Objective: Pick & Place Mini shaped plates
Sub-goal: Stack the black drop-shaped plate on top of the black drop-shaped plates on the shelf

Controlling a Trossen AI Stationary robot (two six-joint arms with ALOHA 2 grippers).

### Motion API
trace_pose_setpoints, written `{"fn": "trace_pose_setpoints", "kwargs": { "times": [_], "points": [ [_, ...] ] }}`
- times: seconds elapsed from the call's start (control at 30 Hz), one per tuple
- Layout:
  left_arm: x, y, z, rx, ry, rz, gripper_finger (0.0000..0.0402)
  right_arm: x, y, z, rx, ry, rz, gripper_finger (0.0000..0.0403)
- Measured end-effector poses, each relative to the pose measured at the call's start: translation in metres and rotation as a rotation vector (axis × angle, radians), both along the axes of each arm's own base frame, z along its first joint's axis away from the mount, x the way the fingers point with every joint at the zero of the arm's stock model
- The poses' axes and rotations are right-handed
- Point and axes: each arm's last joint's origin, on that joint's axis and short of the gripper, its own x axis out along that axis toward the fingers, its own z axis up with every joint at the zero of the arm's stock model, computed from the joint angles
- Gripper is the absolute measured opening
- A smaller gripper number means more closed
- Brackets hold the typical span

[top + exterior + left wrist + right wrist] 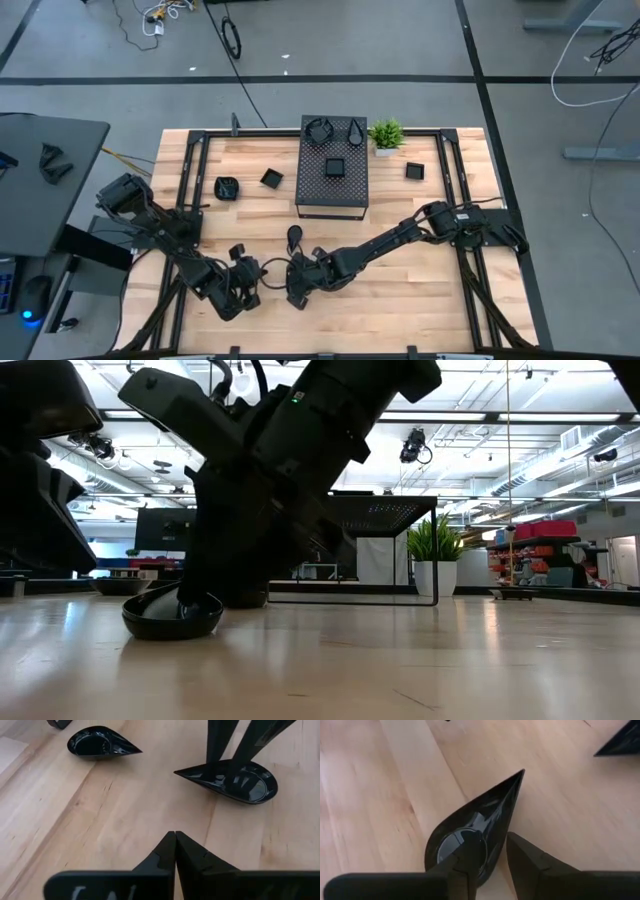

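Observation:
A glossy black teardrop mini plate [485, 810] lies flat on the wooden table near its front edge. My right gripper [492, 840] stands over its rounded end and is part open around its rim. The low view shows the plate [172, 618] resting on its underside. My left gripper [174, 845] hangs shut just left of it, holding nothing. A second teardrop plate [100, 742] lies on the table farther back. More mini plates lie farther back on the table, one rounded [227, 187] and two square [271, 179], [414, 171]. My right gripper straddles the teardrop plate at the side wall of its rounded end [496, 832]. One finger [470, 855] stands inside the bowl and the other [530, 865] outside the rim. The fingers come slanting down from above. The plate sits level on the table.
A large black perforated box [332, 180] stands at the table's far middle with three small plates on its top. A small green potted plant [386, 135] stands beside its far right corner. Bare wood lies between the box and the grippers.

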Motion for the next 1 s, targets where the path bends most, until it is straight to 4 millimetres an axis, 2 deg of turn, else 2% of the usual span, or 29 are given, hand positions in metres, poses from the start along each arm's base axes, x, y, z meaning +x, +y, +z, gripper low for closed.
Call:
{"fn": "trace_pose_setpoints", "kwargs": {
  "times": [0.2, 0.4, 0.7, 0.83, 1.0],
  "points": [
    [0.001, 0.001, 0.0, 0.0, -0.001, 0.004, 0.0016, 0.001, -0.003, 0.0, -0.017, -0.002, 0.012, 0.008],
    [0.001, 0.001, 0.0, 0.001, -0.001, 0.003, 0.0016, 0.002, -0.005, 0.0, -0.044, -0.006, 0.021, 0.0011],
    [0.001, 0.001, 0.0, 0.001, -0.001, 0.003, 0.0016, 0.0, -0.004, 0.003, -0.078, -0.005, 0.072, 0.0004],
    [0.001, 0.001, 0.0, 0.001, -0.001, 0.003, 0.0016, -0.003, -0.002, 0.021, -0.082, -0.032, 0.071, 0.0004],
    [0.001, 0.001, 0.0, 0.002, -0.001, 0.002, 0.0016, -0.019, 0.0, 0.066, -0.115, -0.069, 0.042, 0.0002]
  ]
}}
